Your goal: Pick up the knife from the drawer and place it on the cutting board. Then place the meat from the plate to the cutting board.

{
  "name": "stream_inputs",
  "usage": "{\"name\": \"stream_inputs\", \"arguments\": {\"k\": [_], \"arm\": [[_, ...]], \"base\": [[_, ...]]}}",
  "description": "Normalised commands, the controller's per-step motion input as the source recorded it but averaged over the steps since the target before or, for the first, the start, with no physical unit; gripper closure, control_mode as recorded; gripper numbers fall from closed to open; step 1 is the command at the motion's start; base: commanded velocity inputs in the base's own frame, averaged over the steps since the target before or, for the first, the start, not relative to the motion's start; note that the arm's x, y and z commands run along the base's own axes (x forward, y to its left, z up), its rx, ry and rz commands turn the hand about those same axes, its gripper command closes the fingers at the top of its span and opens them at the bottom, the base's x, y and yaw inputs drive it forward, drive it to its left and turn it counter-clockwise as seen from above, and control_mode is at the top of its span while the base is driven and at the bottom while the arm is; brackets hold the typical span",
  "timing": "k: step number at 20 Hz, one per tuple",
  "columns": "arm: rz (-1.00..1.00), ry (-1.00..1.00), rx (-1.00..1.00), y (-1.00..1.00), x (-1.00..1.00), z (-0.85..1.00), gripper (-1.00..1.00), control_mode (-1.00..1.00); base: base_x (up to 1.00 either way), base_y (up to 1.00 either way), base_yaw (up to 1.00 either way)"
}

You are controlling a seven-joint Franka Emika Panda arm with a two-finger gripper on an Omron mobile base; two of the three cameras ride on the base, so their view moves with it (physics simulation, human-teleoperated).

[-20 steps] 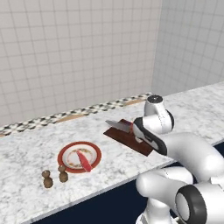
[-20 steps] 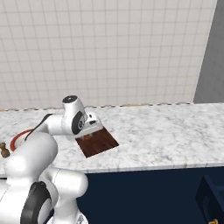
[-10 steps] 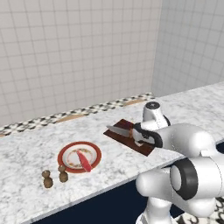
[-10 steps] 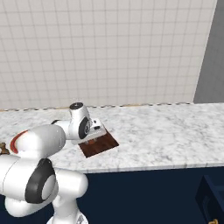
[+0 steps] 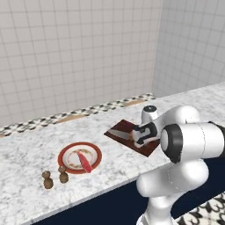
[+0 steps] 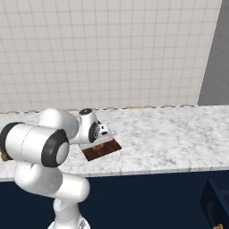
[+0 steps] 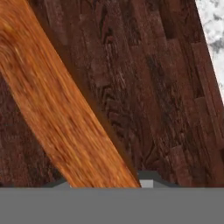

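- Marble table [image 5: 26,151] fills the middle of the left base view.
- At centre right, the end effector [image 5: 137,136] is clamped on the knife [image 5: 119,133], low over the cutting board [image 5: 149,147]; release remains.
- Left of centre, the meat [image 5: 84,161] lies on the plate [image 5: 66,151], unmoved.

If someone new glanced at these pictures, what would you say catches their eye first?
Most striking is the white arm bent low over the cutting board, its gripper shut on the knife, whose blade lies over the board's left end. In the hand view, the orange handle runs diagonally across the dark wood. To the left, the red meat lies on the plate, beside two brown shakers.
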Motion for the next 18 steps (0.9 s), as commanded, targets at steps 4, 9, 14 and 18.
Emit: {"name": "stream_inputs", "arguments": {"k": [4,9,14,18], "arm": [[0.00,0.00,0.00,0.00,0.20,-0.10,-1.00,-1.00],[0.00,-0.01,0.01,0.00,-0.04,0.38,-1.00,-1.00],[0.02,-0.10,0.00,0.15,-0.32,0.59,-1.00,-1.00],[0.02,-0.09,0.00,0.72,-0.29,0.40,-1.00,-1.00]], "base": [[0.00,0.00,0.00],[0.00,0.00,0.00],[0.00,0.00,0.00],[0.00,0.00,0.00]]}}
